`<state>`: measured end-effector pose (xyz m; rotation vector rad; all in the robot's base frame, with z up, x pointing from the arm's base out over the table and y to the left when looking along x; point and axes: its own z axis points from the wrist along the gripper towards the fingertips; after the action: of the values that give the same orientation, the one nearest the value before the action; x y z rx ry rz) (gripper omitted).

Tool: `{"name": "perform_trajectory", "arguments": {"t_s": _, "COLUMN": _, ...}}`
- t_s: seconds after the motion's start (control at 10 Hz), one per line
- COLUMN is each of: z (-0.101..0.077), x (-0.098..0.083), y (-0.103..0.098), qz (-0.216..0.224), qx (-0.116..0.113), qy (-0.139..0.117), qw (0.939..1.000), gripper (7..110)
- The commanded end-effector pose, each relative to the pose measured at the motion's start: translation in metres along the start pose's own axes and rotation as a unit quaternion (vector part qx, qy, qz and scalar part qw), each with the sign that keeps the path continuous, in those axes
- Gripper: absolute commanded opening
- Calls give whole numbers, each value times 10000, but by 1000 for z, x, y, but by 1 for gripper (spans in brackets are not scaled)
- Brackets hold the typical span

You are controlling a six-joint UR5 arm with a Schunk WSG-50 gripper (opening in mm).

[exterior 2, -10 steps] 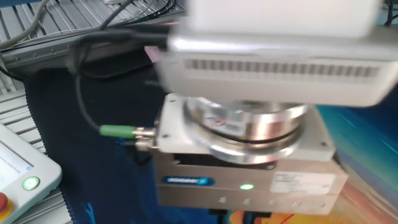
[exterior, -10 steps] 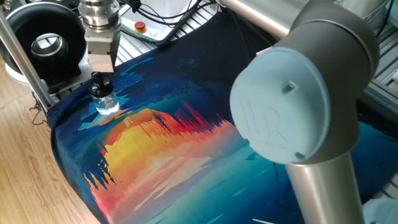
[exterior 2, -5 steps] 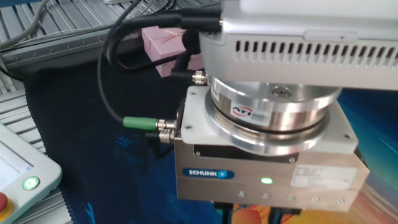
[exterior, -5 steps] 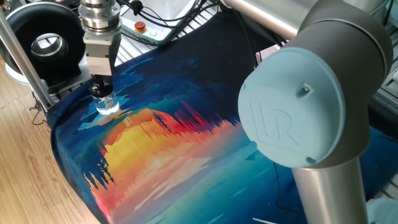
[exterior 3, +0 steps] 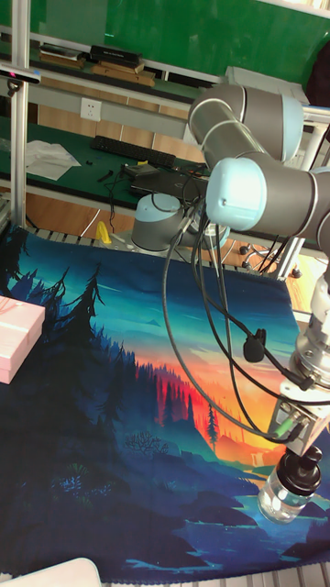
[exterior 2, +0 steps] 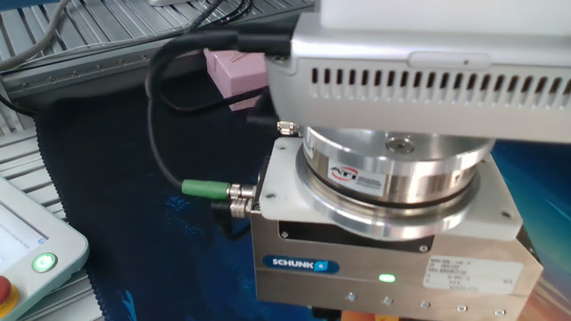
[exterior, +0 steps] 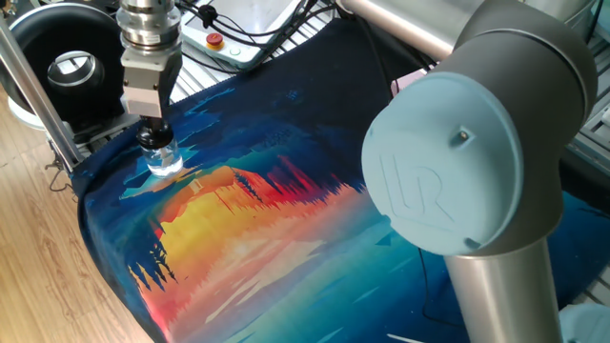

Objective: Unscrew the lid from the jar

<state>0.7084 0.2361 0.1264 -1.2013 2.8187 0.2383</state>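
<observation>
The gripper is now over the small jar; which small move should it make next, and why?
Probably close on the lid and begin to twist. The gripper sits straight down over the jar, which stands upright on the painted cloth, and the black cap is still on its neck. Whether the fingers already clamp it cannot be seen, so first check the grip.

Readable markings, current moment:

- "SCHUNK" in white letters on a blue label (exterior 2: 301, 264), front face of the gripper body (exterior 2: 393, 267), the other fixed view
- Small white label (exterior 2: 446, 269) to the right on the same face: print too small to read
- Red-and-blue logo sticker (exterior 2: 352, 174) on the silver flange above: "ATI", the small print beside it too small to make out
- Embossed "UR" on the pale blue joint cap (exterior: 440, 164) of the arm, one fixed view

Tall fixed view: no legible text
</observation>
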Motion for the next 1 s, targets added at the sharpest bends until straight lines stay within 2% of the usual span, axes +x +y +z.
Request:
{"name": "perform_trajectory", "arguments": {"t_s": 0.0, "z": 1, "x": -11, "y": 2, "qz": 15, "qx": -121, "qy": -130, "qw": 9998, "gripper": 44}}
{"name": "perform_trajectory", "arguments": {"t_s": 0.2, "z": 1, "x": -8, "y": -6, "qz": -1, "qx": 14, "qy": -68, "qw": 10000, "gripper": 44}}
{"name": "perform_trajectory", "arguments": {"t_s": 0.4, "z": -1, "x": -11, "y": -7, "qz": -24, "qx": -28, "qy": -134, "qw": 9999, "gripper": 44}}
{"name": "perform_trajectory", "arguments": {"t_s": 0.6, "z": -3, "x": -22, "y": 0, "qz": -4, "qx": -175, "qy": -376, "qw": 9991, "gripper": 44}}
{"name": "perform_trajectory", "arguments": {"t_s": 0.9, "z": -3, "x": -16, "y": -8, "qz": 32, "qx": -10, "qy": -258, "qw": 9997, "gripper": 44}}
